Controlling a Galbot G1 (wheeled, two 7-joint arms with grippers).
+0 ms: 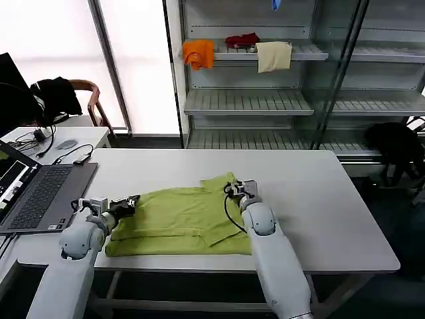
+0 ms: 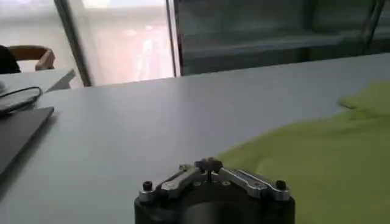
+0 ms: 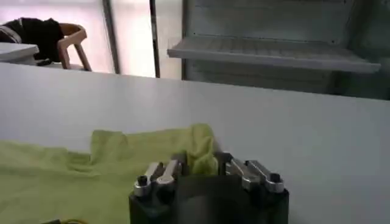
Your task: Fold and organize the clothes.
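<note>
Folding begins: right gripper [image 1: 232, 189] pinches T-shirt [image 1: 179, 219] sleeve at 1 o'clock; left gripper [image 1: 131, 203], jaws pressed together, at 9, grips the shirt's edge.

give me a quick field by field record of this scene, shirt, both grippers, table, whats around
garment: lime-green T-shirt, partly folded, lying flat near the table's front edge
left gripper: left gripper at the shirt's left edge, low over the table
right gripper: right gripper at the shirt's far right corner, where green fabric bunches up between its fingers
surface: white table
beside it: open laptop at the robot's left
behind: shelf rack with orange, red and cream cloths on the upper shelf
</note>
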